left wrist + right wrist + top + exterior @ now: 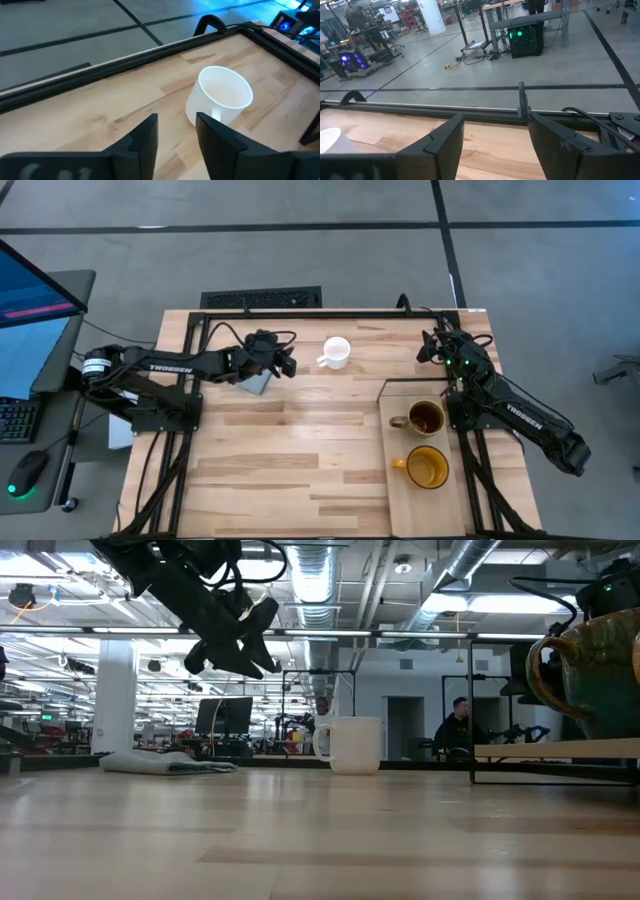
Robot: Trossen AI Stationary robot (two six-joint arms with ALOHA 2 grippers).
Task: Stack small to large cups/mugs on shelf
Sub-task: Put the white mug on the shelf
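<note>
The white mug [336,352] stands upright on the planked tabletop at the far middle, its handle toward my left gripper; it also shows in the low view [352,744] and the left wrist view [220,99]. My left gripper [288,364] is open and empty above the table, just left of the mug, with its fingertips [175,127] well above the handle. The dark brown mug [425,418] and the yellow-orange mug [427,468] stand side by side on the pale shelf [400,505] at the right. My right gripper [428,346] is open and empty above the far right corner.
A grey-blue cloth [255,383] lies under my left arm on the table's left part, also in the low view [165,763]. A dark frame rail [330,313] runs along the far edge. Bare planks span the middle and near part.
</note>
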